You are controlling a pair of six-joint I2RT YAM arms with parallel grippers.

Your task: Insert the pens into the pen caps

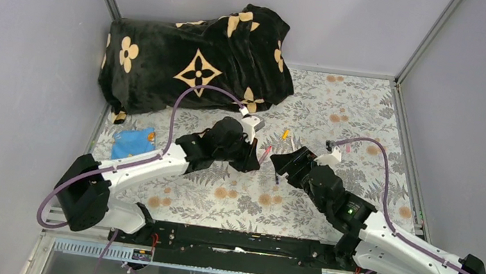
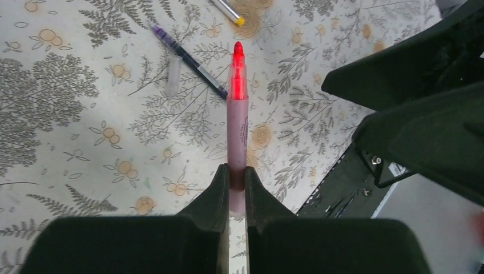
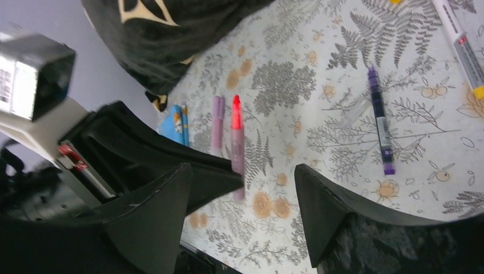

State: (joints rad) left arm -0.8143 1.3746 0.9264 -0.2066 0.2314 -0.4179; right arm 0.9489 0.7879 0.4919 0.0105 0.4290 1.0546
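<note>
Pink pen (image 2: pixel 237 114) clenched in the left jaws above the tabletop (image 2: pixel 57 142), grip shown plainly by the left wrist view, right jaws seen released and empty in the right wrist view.

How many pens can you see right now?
3. A pink pen gripped in the left fingers, a dark blue pen lying flat beyond its tip, and a white pen farther out at the view's top edge. Others may be hidden.

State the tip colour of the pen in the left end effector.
The pen's tip is bright red; clearest in left wrist view.
</note>
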